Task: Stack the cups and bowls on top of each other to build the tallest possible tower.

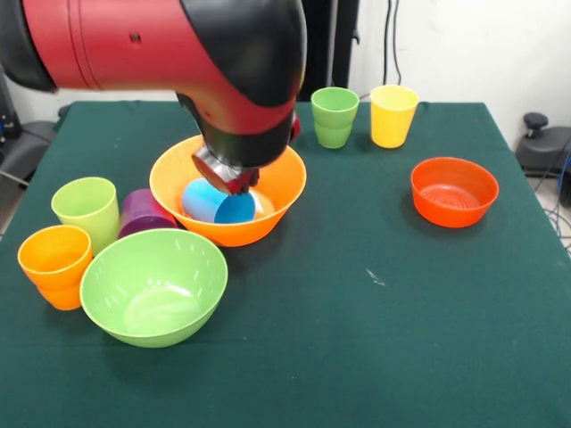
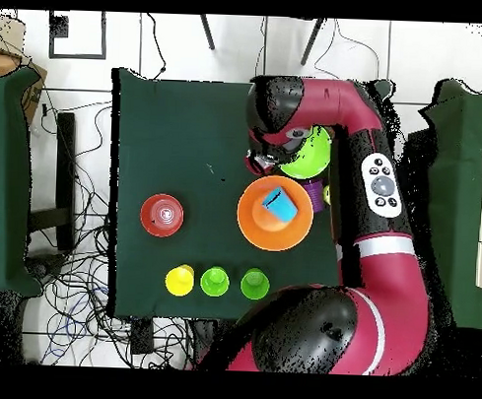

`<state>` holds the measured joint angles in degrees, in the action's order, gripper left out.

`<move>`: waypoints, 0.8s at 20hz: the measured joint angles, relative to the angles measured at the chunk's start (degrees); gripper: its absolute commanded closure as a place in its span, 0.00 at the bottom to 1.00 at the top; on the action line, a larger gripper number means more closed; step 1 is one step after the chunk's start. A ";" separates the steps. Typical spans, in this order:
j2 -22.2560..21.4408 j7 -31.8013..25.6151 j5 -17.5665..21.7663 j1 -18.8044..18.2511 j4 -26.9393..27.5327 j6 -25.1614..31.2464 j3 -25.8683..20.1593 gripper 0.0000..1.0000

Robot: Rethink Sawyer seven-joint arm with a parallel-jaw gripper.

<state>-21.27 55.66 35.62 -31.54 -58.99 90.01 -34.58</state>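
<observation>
A tapered blue cup point(image 1: 219, 202) lies tipped inside the glossy round orange bowl point(image 1: 277, 201); the pincer point(image 1: 225, 174) hangs at its twelve o'clock, grip unclear.

A dark green cloth-covered desk point(image 1: 428, 303) fills most of the front view, its surface marked by a few pale specks. Behind it rises a plain white wall point(image 1: 482, 45), with black cables point(image 1: 391, 40) hanging down it. A black chair base point(image 1: 544, 143) stands at the right edge. From above, the white tiled floor point(image 2: 181, 48) shows, with tangled black wires point(image 2: 79, 290) lying beside the desk and further green-covered tables point(image 2: 9, 180) on either side.
</observation>
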 measured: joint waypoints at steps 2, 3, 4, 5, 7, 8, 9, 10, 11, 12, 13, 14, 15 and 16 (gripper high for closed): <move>-0.73 0.00 -0.01 -0.09 -0.12 0.00 0.00 1.00; -1.07 0.00 0.00 -0.08 -0.13 0.01 0.00 1.00; -1.28 0.00 0.00 -0.04 -0.13 0.00 0.00 1.00; -1.33 0.00 0.02 0.00 -0.13 0.00 0.00 1.00; -1.31 0.00 0.08 0.18 -0.15 -0.25 0.00 1.00; -1.25 0.00 0.10 0.31 -0.16 -0.73 -0.01 1.00; -1.21 0.00 0.13 0.38 -0.17 -1.03 0.00 1.00; -1.11 0.00 0.18 0.52 -0.21 -1.87 0.00 1.00; -1.06 0.00 0.19 0.57 -0.22 -2.28 0.00 1.00; -0.98 0.00 0.21 0.63 -0.25 -2.87 -0.01 1.00; -0.85 0.00 0.24 0.70 -0.30 -3.84 -0.01 1.00; -0.74 0.00 0.24 0.73 -0.32 -4.48 -0.01 1.00; -0.54 0.00 0.26 0.75 -0.38 -5.44 -0.01 1.00; -0.41 0.00 0.25 0.75 -0.45 -6.01 0.00 1.00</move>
<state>-21.67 55.66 35.87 -30.79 -59.44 84.00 -34.58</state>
